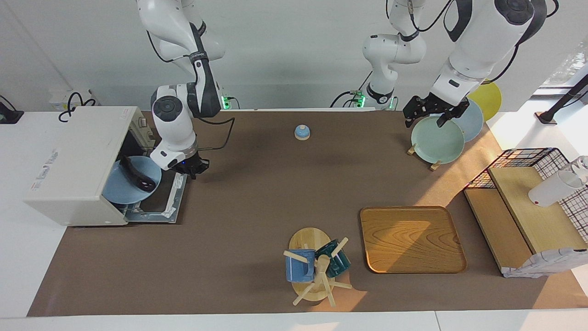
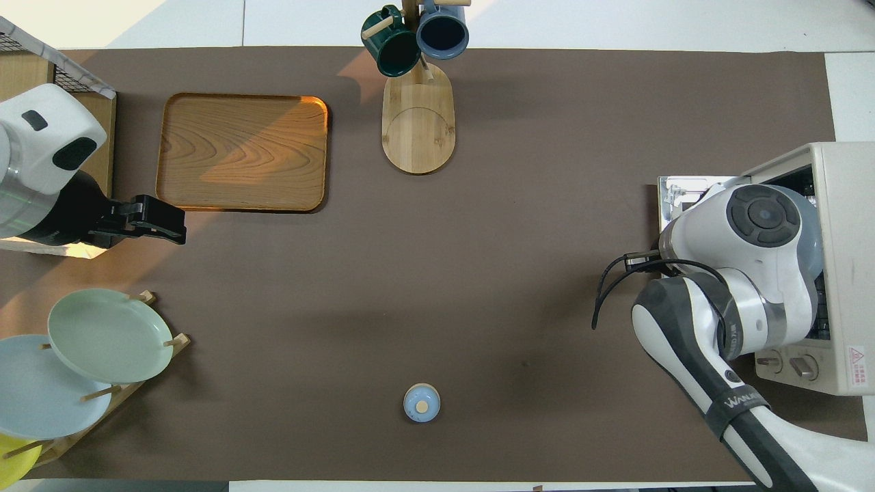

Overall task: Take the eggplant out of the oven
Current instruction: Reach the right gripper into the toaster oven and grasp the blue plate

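Observation:
The cream-white oven [image 1: 73,165] stands at the right arm's end of the table, its door [image 1: 170,202] lying open and flat. A blue plate [image 1: 126,193] sticks halfway out of the oven mouth, and the dark eggplant [image 1: 138,174] lies on it. My right gripper [image 1: 192,168] hangs low over the door's outer edge, beside the plate and apart from the eggplant. In the overhead view the right arm hides the plate and the eggplant; only the oven [image 2: 844,205] shows. My left gripper [image 1: 425,120] waits, open and empty, high above the table between the plate rack and the wooden tray.
A small blue bell [image 1: 302,132] sits mid-table, near the robots. A wooden tray [image 1: 411,239] and a mug tree [image 1: 317,269] with two mugs lie farther out. A rack of plates [image 1: 436,140] and a wire basket with wooden shelves [image 1: 528,202] stand at the left arm's end.

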Robot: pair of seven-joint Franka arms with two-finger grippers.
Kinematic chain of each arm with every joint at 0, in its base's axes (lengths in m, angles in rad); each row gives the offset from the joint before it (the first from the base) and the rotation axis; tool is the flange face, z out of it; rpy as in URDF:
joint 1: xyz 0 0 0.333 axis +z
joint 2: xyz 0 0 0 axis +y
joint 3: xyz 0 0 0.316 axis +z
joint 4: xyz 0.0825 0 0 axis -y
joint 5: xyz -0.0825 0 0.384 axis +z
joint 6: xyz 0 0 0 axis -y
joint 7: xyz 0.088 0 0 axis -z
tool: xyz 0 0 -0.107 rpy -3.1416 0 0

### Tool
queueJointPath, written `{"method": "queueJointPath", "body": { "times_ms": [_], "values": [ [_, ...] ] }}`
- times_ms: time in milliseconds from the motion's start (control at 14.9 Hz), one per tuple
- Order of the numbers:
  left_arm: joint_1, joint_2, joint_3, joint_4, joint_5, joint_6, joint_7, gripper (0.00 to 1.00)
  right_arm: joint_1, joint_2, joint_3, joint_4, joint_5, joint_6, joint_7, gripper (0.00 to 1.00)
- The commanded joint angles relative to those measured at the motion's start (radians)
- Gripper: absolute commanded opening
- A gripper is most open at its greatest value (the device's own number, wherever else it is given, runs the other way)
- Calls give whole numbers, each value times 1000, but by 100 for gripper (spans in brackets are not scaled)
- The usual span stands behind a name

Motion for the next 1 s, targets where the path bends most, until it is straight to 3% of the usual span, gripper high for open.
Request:
{"method": "queueJointPath", "body": {
  "times_ms": [0,67,134,536,804,938],
  "values": [
    [11,-2,-7,-1,17,-1,9,100,-10,-11,-11,86,20,-113,-2,14],
    [11,-2,-7,0,17,-1,9,100,-16,-16,-18,94,10,-132,-5,61],
    [11,-2,-7,-1,17,-1,9,100,-34,-25,-19,99,3,-146,-28,88],
    [11,-2,-7,0,17,-1,9,100,-146,-51,-18,84,2,-170,-234,87],
    [11,-2,-7,0,17,-1,9,100,-151,-79,-18,-1,3,-77,-241,74],
    [11,-2,-7,0,17,-1,9,100,-165,-89,-18,-35,2,-43,-257,55]
  ]
}}
